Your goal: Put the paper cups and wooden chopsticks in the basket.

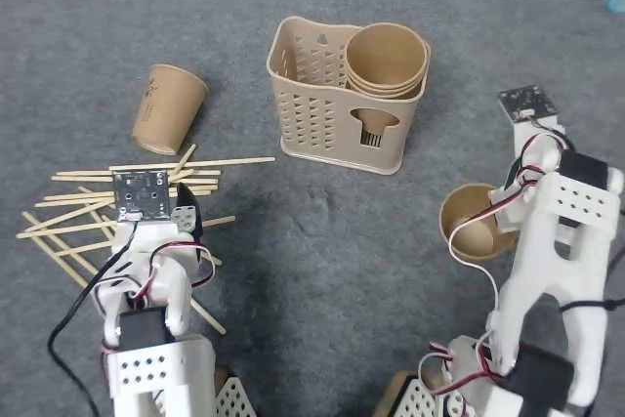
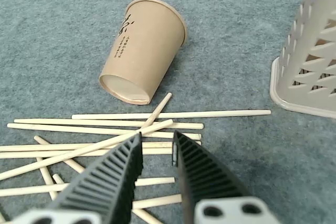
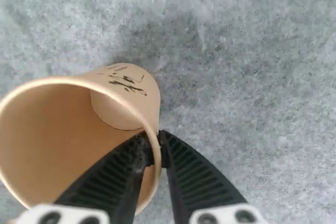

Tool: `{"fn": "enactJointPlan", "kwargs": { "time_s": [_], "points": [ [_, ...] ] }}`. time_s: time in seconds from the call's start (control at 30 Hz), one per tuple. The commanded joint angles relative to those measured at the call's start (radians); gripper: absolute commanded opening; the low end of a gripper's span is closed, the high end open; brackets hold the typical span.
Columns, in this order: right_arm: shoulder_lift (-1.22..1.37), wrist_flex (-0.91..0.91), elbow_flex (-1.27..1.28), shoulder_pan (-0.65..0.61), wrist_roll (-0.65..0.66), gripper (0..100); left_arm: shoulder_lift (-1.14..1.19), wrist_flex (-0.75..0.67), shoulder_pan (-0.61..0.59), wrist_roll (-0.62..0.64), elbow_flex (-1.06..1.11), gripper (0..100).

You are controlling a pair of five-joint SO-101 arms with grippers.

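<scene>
Right end effector (image 3: 155, 141) pinches the brown paper cup (image 3: 52, 129) by its rim, likely for carrying to the beige perforated plastic basket (image 1: 312, 109); left end effector (image 2: 156, 144), slightly parted, hovers over pale wooden chopsticks (image 2: 105, 125)

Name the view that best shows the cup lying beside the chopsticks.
Left wrist view: the cup lies whole and near, on its side, base toward the chopsticks. The high view shows the cup farther off, whole too, beside the pile.
</scene>
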Motion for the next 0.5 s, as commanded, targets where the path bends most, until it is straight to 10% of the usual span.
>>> {"fn": "enactJointPlan", "kwargs": {
  "time_s": [0.0,0.47],
  "points": [
    [-0.021,0.111,-0.167,0.033,-0.069,0.7,-0.012,-0.025,-0.005,-0.009,-0.004,9],
    [-0.007,0.414,-0.848,-0.081,-0.414,0.7,-0.012,-0.025,-0.006,-0.009,-0.004,9]
  ]
}}
